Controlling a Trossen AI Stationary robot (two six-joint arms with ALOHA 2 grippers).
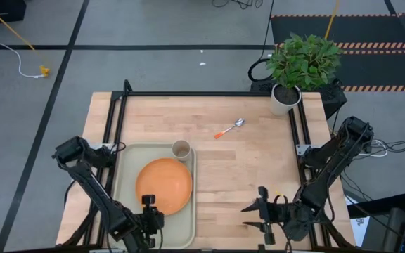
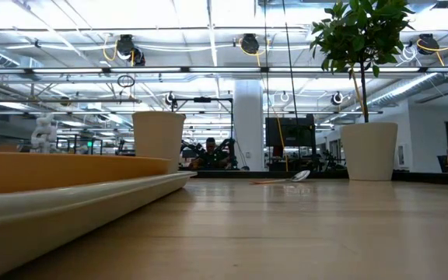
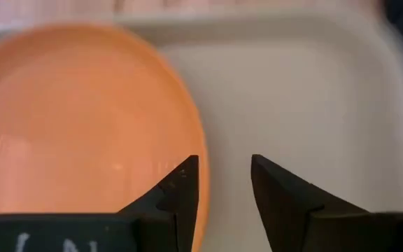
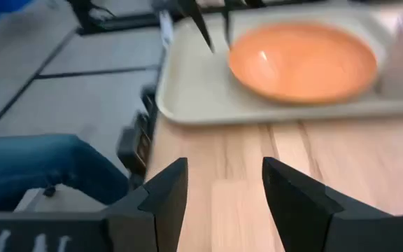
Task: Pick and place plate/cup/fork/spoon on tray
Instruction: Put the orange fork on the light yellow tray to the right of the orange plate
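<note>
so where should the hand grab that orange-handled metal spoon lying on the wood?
Probably the slim orange handle of the orange-handled metal spoon, from straight above, fingers across its width. It lies flat and diagonal on the bare wooden table, clear of the white plant pot. The open right hand is on that side of the table.

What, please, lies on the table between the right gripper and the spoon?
Only bare wooden tabletop: the high view shows nothing between the right gripper, near the table's front edge, and the spoon lying farther back.
</note>
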